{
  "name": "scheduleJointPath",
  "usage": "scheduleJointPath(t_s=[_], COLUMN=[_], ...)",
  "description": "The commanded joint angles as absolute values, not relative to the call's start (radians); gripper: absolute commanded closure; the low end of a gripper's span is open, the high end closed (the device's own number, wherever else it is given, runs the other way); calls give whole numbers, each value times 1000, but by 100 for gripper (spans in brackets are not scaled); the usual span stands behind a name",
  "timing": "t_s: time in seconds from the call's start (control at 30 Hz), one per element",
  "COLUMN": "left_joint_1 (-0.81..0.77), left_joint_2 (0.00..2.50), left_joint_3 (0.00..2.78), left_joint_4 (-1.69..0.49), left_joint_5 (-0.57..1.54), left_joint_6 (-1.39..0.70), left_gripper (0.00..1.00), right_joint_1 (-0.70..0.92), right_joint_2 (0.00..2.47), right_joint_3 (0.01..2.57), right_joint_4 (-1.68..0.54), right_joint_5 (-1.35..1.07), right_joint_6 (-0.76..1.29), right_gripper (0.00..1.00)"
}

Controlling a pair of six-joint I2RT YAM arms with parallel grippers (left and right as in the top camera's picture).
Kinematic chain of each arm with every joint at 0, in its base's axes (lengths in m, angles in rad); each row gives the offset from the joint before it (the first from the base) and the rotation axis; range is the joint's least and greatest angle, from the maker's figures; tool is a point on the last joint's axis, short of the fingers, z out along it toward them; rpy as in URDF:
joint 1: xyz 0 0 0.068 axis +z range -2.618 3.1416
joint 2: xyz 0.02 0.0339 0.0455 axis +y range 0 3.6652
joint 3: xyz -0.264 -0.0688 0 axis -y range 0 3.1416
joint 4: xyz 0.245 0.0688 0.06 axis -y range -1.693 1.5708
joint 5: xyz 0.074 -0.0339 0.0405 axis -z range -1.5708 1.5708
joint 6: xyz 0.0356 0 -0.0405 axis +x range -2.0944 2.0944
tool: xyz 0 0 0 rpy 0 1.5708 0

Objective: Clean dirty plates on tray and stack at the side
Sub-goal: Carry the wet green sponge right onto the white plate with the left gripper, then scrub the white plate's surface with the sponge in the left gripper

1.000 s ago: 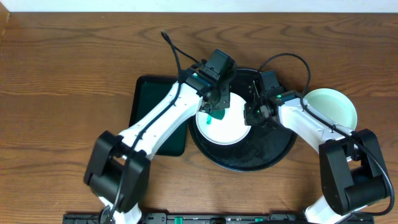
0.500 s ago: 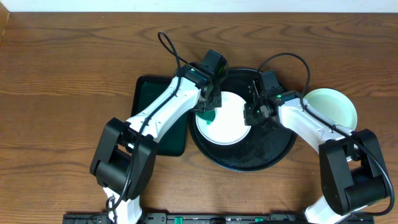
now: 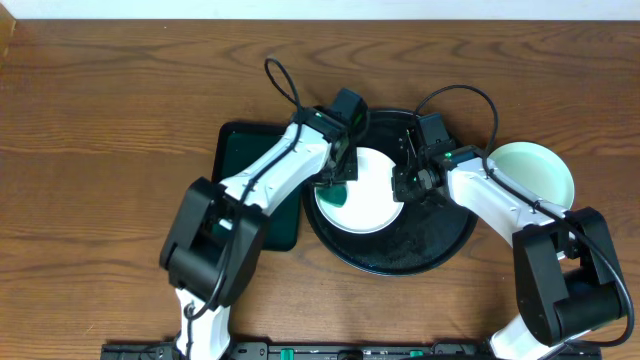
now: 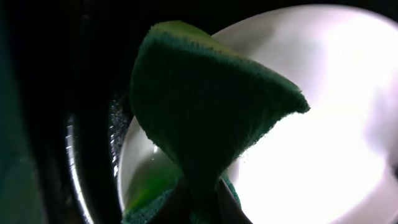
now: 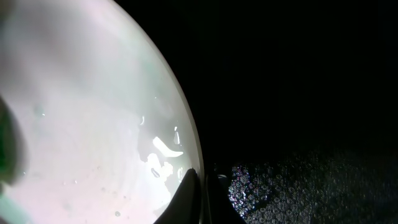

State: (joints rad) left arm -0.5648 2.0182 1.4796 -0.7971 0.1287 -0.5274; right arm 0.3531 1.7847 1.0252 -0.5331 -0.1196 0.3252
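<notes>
A white plate (image 3: 370,200) lies on the left part of the round black tray (image 3: 400,262). My left gripper (image 3: 338,180) is shut on a green sponge (image 3: 335,197), which presses on the plate's left side. In the left wrist view the sponge (image 4: 205,106) fans out above the gripper (image 4: 200,205) against the bright plate (image 4: 323,124). My right gripper (image 3: 403,185) is shut on the plate's right rim. The right wrist view shows that gripper (image 5: 202,186) pinching the rim of the plate (image 5: 93,112), with the wet tray (image 5: 298,180) beside it. A mint-green plate (image 3: 532,175) sits on the table right of the tray.
A dark rectangular tray (image 3: 235,165) lies left of the round tray, partly under my left arm. Cables loop above both wrists. Brown wooden table surrounds everything.
My left arm has swung and carried the sponge a little left across the white plate, toward its left rim. The right gripper has held still on the rim.
</notes>
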Motion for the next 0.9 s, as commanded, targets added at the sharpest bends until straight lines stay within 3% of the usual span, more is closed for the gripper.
scheduleJointPath(t_s=[0.0, 0.87], left_joint_1=[-568, -606], left_joint_2=[2054, 2183], left_joint_3=[1475, 1475], left_joint_4=[-805, -820], left_joint_5=[131, 132], left_joint_6=[-537, -537], left_gripper=[92, 92], right_joint_1=[362, 362], right_joint_2=[1767, 1767], right_joint_3=[1021, 1021], right_joint_4=[-533, -533], right_joint_5=[-105, -105], right_joint_6=[305, 306], right_gripper=[99, 99])
